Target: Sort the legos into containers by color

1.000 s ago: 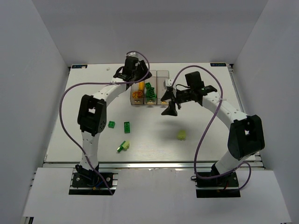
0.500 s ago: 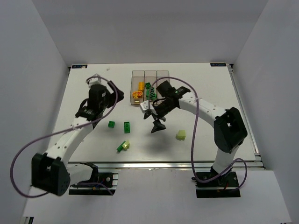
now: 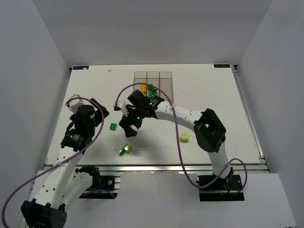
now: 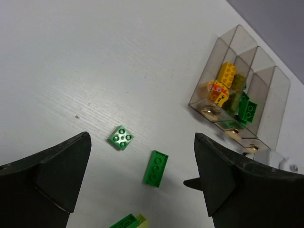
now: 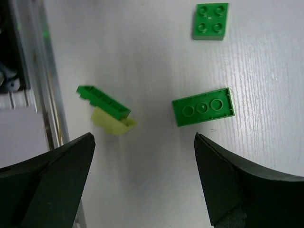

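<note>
So the right end effector (image 5: 142, 137) hangs spread wide and empty over a flat green three-stud brick (image 5: 203, 107) on the tabletop (image 5: 142, 47). The left end effector (image 4: 141, 137) is released too. A square brick (image 5: 210, 21) lies nearby, the bins (image 4: 270, 95) farther off.

A white surface (image 3: 213, 95) with faint wood grain lies inside a plain pale enclosure. A back wall (image 3: 152, 28) stands along its far edge, with a left wall (image 3: 28, 95) and a right wall (image 3: 280, 71) at the sides. A metal rail (image 3: 156, 167) runs along the near edge. Small dark tags (image 3: 79, 67) mark both far corners. The light is soft and even.
</note>
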Controlling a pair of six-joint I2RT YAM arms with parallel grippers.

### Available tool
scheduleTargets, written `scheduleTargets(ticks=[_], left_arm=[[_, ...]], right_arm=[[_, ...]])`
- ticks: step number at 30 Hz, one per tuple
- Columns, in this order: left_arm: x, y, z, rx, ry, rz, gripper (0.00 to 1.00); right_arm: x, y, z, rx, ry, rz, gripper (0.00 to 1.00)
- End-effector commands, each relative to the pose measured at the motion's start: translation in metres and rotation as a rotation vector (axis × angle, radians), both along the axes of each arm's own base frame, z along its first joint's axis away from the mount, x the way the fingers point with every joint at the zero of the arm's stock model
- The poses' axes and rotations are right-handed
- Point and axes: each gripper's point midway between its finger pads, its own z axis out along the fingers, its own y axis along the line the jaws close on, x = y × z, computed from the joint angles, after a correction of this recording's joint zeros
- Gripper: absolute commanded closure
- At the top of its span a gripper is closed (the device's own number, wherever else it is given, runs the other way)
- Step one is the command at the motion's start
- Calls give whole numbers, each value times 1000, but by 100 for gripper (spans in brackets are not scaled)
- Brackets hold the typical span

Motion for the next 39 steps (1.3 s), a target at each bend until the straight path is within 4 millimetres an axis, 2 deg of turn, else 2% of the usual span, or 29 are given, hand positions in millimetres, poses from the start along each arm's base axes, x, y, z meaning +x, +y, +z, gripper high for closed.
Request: scheduleTargets(ticks=[1,5,12,16,20,24,33,39], left_arm=[[-16,16,-21,29,62,73,2],[-27,25,-27,18,65,123,2],[-43,42,-12,55,25,181,2],[-49,46,-11,59,18,191,2],[-57,48,-11,50,10,202,2],[-62,51,-11,58,9,206,2],[-72,56,-12,58,14,229,2],[-76,61,-11,59,11,252,2]], right_arm=[[18,26,6,-25,38,-294,10],[19,36,1,-44,133,-389,11],[27,44,-16,-77,230,-565,11],[42,44,-30,-130,147,-670,11],[64,33,-35,-161,51,-810,11],[71,27,-43,-178,21,-889,11],[85,42,-52,-153,15,-942,12],[89,39,-64,-177,8,-986,14]])
